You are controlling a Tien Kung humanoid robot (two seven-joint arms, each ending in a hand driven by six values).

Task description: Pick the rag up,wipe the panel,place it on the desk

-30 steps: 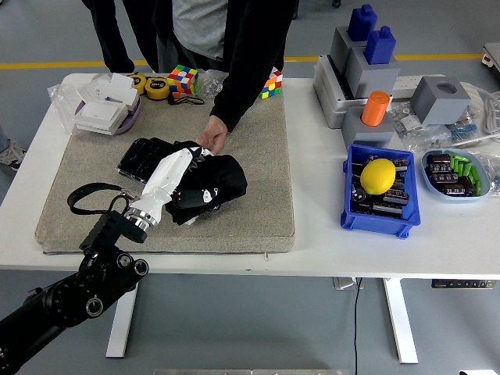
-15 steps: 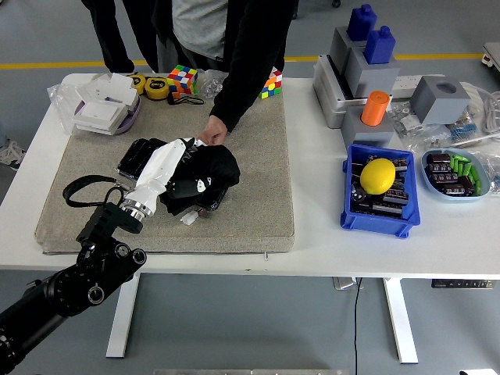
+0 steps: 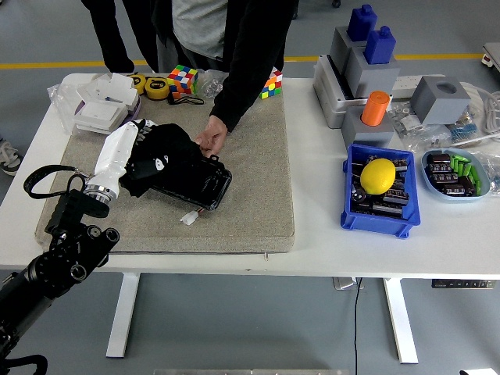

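Observation:
A black rag (image 3: 162, 150) lies bunched over the left end of a glossy black panel (image 3: 205, 186) on a grey mat (image 3: 250, 205). My left hand (image 3: 131, 153), white with a black arm, comes in from the lower left and is shut on the rag's left side. The panel's right half shows bare. A person at the far side rests a hand (image 3: 209, 139) on the panel's far edge. My right arm is out of view.
A small white piece (image 3: 188, 218) lies on the mat by the panel. White boxes (image 3: 104, 108), tape measures and Rubik's cubes (image 3: 183, 80) sit at the back. A blue bin (image 3: 355, 217) with a lemon (image 3: 378, 176) and grey blocks (image 3: 367, 66) stand to the right.
My left hand has dragged the rag left and away across the panel, uncovering the panel's right half. The person's hand has stayed at the far edge.

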